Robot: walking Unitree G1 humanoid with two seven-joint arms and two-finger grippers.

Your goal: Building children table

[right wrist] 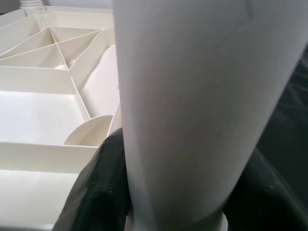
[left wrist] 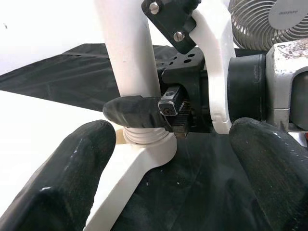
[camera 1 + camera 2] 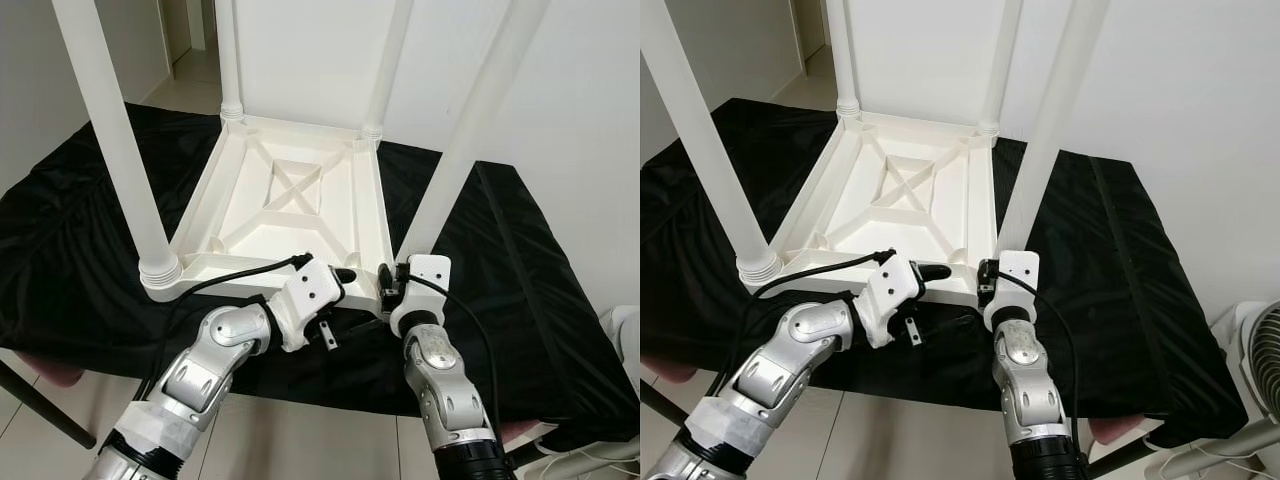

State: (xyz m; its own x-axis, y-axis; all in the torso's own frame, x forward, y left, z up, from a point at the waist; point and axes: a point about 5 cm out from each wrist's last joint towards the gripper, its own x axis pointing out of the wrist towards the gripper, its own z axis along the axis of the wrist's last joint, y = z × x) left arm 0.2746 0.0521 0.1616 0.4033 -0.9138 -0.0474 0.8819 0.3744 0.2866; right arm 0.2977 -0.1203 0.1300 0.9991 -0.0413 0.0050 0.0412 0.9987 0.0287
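Your right gripper (image 3: 388, 277) is clamped on the near-right leg (image 3: 470, 130) of the upturned children table (image 3: 290, 200); left gripper (image 3: 340, 275) spread apart beside it.

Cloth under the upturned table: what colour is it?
Plain black cloth, clearest in the left eye view.

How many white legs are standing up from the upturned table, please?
4: near left corner leg, far left leg, far right leg, and near right leg, gripped at its base by the right pincer.
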